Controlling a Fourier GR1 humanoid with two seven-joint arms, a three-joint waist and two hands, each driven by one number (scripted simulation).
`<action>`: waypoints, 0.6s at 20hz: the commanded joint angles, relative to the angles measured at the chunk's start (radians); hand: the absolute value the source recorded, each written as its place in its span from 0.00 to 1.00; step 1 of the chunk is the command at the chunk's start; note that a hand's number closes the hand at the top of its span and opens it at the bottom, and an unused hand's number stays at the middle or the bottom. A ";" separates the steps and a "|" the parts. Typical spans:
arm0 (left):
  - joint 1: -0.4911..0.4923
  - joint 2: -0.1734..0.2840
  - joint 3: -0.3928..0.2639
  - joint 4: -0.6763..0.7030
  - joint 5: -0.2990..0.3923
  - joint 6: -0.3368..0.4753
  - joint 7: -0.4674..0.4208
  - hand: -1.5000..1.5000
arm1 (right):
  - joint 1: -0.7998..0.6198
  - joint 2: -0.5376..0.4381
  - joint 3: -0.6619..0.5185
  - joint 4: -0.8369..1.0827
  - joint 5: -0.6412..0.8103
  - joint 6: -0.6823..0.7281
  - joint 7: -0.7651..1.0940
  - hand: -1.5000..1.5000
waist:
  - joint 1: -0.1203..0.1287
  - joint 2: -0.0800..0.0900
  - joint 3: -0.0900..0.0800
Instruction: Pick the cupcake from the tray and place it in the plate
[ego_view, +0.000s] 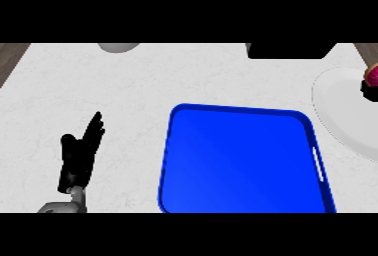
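Note:
A blue tray (244, 160) lies on the white counter at centre right, with nothing on it. At the right edge lies a white plate (339, 110), partly cut off. My right hand holds a cupcake (371, 82) with a pink top over the plate at the frame's right edge. My left hand (80, 150) rests at the lower left, fingers straight and pointing up, well left of the tray and holding nothing. Only a bit of my right hand shows, under the cupcake.
A black object (289, 50) stands at the counter's far edge, right of centre. A grey rounded object (118, 47) shows at the top left. Dark wood strips (11, 60) border the counter at the upper corners.

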 joint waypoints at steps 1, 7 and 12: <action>0.013 0.024 0.028 0.032 0.019 -0.036 -0.057 0.50 | -0.105 -0.085 -0.035 0.249 0.002 -0.032 -0.074 1.00 | 0.011 0.004 0.000; -0.013 -0.026 -0.003 0.069 -0.005 -0.010 -0.069 0.50 | -0.127 -0.116 -0.029 0.491 0.013 -0.008 -0.149 1.00 | 0.018 0.009 0.001; -0.009 -0.016 -0.003 0.019 -0.003 -0.012 -0.010 0.50 | -0.130 -0.169 -0.057 0.629 -0.045 0.143 -0.257 1.00 | 0.021 0.009 0.002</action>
